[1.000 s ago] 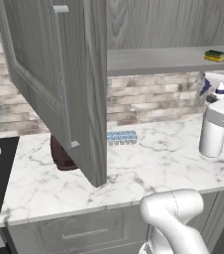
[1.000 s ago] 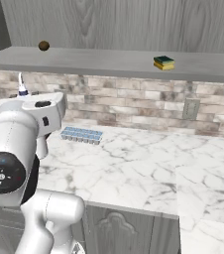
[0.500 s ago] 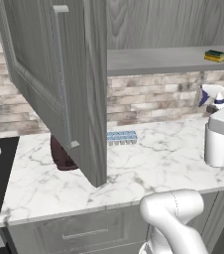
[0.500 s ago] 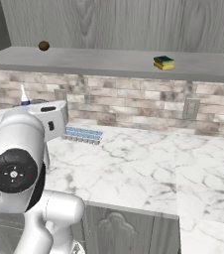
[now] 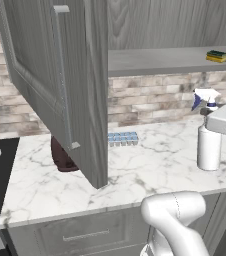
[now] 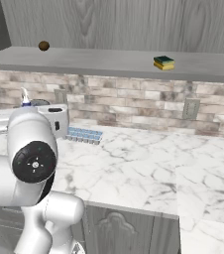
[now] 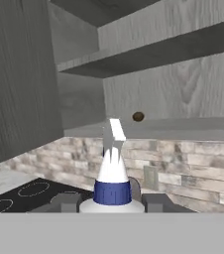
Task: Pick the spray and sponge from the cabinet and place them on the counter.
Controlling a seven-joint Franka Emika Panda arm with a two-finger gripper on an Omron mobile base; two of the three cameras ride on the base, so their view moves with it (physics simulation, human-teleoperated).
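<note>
Our gripper [image 7: 112, 206] is clamped on the spray [image 5: 208, 134], which stands upright at the counter [image 5: 155, 167], its base at or just over the marble; we cannot tell which. The sponge [image 6: 164, 63] lies on the cabinet [image 5: 60, 90] shelf, well apart. An ice tray [image 5: 122, 138] sits by the brick wall.

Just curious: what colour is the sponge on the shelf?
The sponge is yellow with a dark green top layer, clearest in the right base view.
</note>
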